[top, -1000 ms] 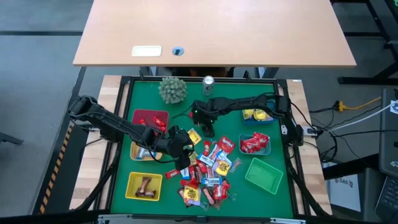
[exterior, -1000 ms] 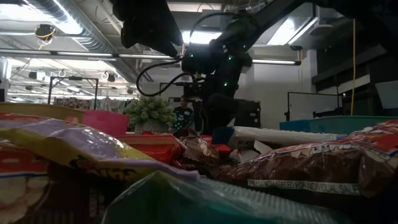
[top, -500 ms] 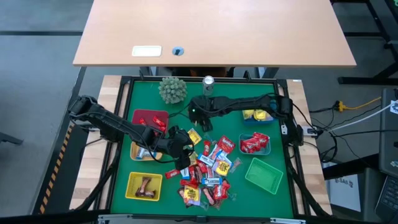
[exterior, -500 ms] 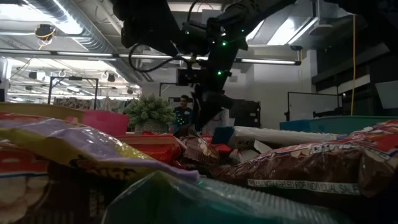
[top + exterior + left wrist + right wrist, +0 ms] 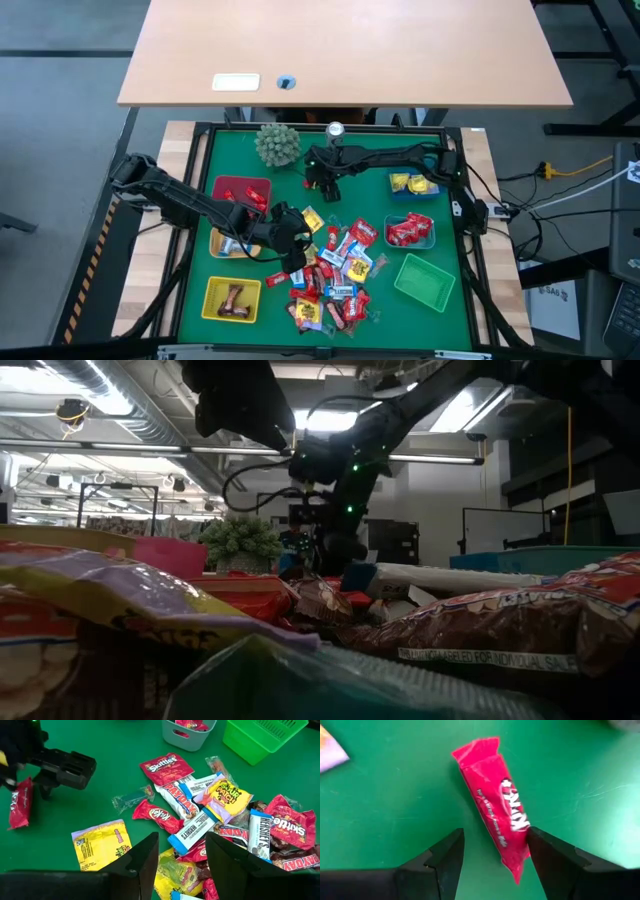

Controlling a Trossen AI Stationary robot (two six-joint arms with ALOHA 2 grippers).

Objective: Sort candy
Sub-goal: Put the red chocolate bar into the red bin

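Candy pile (image 5: pixel 335 280) sits on the green mat (image 5: pixel 300 210), used here as the landmark: Skittles, Hershey's, Payday, Sour Patch and KitKat wrappers heaped together near the mat's centre-front; left gripper (image 5: pixel 287 228) hangs at the pile's edge on the side toward the red basket (image 5: pixel 240 190), fingers (image 5: pixel 142 862) apart w/ nothing between them, a yellow packet (image 5: pixel 101 844) lying flat on the mat just ahead of them and a red KitKat (image 5: pixel 157 816) beside that; right gripper (image 5: pixel 322 185) is over the mat's far part, well away from the pile, between the spiky green ball (image 5: pixel 277 143) and the silver can (image 5: pixel 334 130) side and the pile; its fingers (image 5: pixel 445 857) stand apart, and a red KitKat bar (image 5: pixel 497 827) lies flat on the mat ahead of them, one end running down alongside one finger; can't tell if it touches, but bar isn't clamped; baskets round the pile: red one w/ red wrappers on the left-arm side, a yellow one (image 5: pixel 232 300) w/ brown sweets toward the mat's front corner, a grey-blue one (image 5: pixel 410 232) w/ red packs on the right-arm side, a green one (image 5: pixel 424 282) nearer the front, and a basket w/ yellow packs (image 5: pixel 411 185) beyond the grey-blue one; low view shows wrappers close up, right arm (image 5: pixel 340 470) coming down behind them.
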